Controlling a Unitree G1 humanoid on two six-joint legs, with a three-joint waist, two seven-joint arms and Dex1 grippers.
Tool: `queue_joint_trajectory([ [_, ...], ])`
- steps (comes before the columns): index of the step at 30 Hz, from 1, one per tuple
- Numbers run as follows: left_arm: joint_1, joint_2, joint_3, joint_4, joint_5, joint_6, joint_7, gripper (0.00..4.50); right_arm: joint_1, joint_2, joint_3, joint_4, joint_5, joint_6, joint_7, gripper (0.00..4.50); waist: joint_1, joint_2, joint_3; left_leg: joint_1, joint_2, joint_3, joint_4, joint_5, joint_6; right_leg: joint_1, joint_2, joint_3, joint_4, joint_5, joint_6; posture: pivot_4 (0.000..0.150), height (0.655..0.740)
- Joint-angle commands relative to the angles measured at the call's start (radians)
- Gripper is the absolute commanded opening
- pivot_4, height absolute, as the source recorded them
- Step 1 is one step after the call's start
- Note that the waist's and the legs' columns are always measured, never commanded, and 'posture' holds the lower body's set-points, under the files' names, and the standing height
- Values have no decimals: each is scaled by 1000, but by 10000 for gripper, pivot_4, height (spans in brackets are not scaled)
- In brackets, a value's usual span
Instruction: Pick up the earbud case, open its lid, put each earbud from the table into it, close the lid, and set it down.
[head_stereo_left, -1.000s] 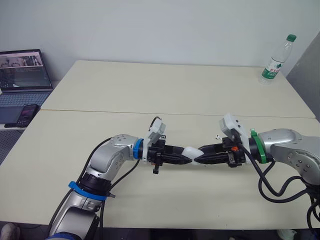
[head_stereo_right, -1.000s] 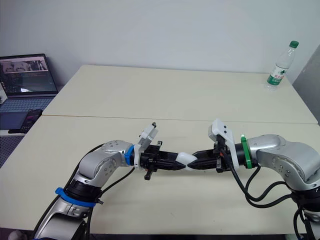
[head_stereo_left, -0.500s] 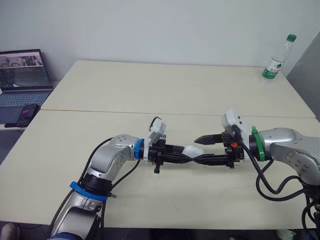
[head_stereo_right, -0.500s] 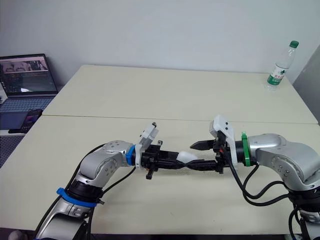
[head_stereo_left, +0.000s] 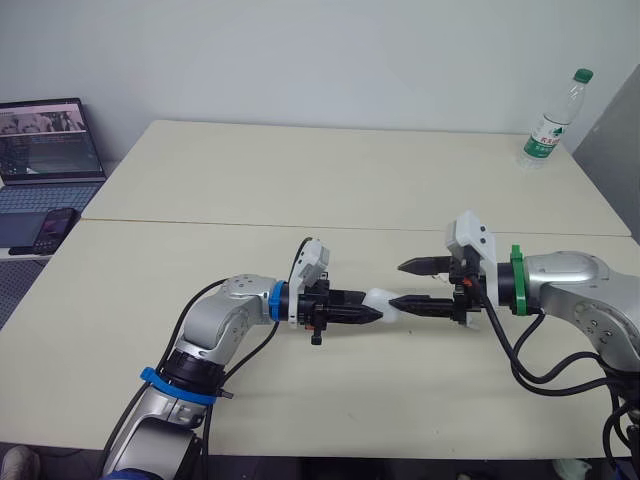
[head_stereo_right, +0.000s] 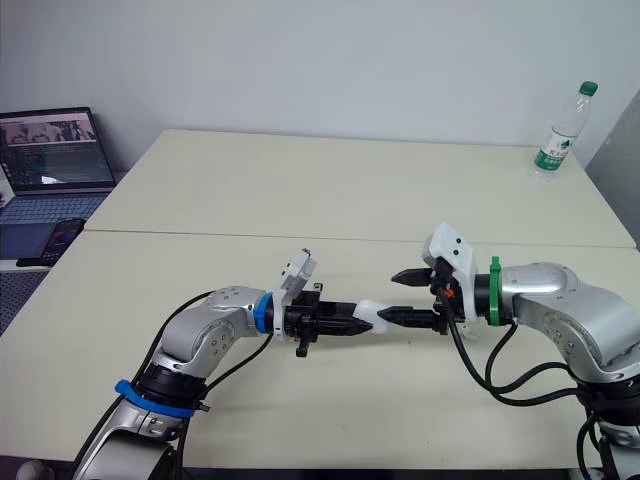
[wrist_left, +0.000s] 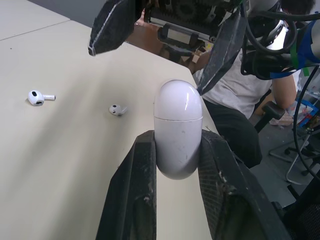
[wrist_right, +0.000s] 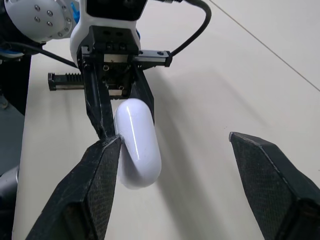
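Item, earbud case (wrist_left: 178, 115): glossy white plastic, rounded capsule shape, lid seam shut. I see it held well above the counter (head_stereo_left: 300, 180) between the two arms, its long axis roughly level and its domed lid end pointing away from the left gripper (wrist_left: 178, 142) toward the right gripper (wrist_right: 173, 139). Item, left gripper: black fingers clamped on the case's lower half from both sides. Item, right gripper: spread wide and holding nothing, with one fingertip (wrist_right: 107, 150) against the case's side near the lid end and the other well apart. Item, two earbuds (wrist_left: 40, 96) (wrist_left: 116, 109): white, stemmed, lying apart on the matte beige counter.
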Motion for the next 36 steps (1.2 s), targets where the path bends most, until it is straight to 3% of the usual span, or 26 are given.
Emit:
queue_joint_trajectory([
  [1, -3, -4, 29, -26, -13, -15, 1, 7720, -1, -14, -8, -34, 0, 5, 17, 35610, 0, 0, 0, 0, 0, 0, 0, 0, 0, 0, 0, 0, 0, 0, 0, 1500, 7389],
  [14, -5, 1, 28, -19, -8, -25, 6, 7720, -28, 3, -11, 10, -69, 11, -20, 35610, 0, 0, 0, 0, 0, 0, 0, 0, 0, 0, 0, 0, 0, 0, 0, 1500, 7389],
  [28, 20, -3, 51, -26, 7, -32, 17, 7720, -123, 75, -176, 107, -8, 52, -113, 35610, 0, 0, 0, 0, -1, 0, 0, 0, 0, 0, -1, 0, 0, 1, -2, 1500, 7389],
  [31, 34, -8, 74, -32, 9, -42, 49, 7720, -111, 33, -192, 105, 8, 98, -99, 35610, 0, 0, 0, 0, -1, 0, 0, 0, 0, 0, -1, -1, 0, 1, -2, 1500, 7389],
  [36, 80, -20, 131, -93, -20, -28, 127, 7720, -3, -191, -74, 73, -56, 185, -21, 35610, 2, 0, 0, -1, -2, -1, 0, 0, 0, 0, -4, -2, -1, 1, -2, 1500, 7389],
])
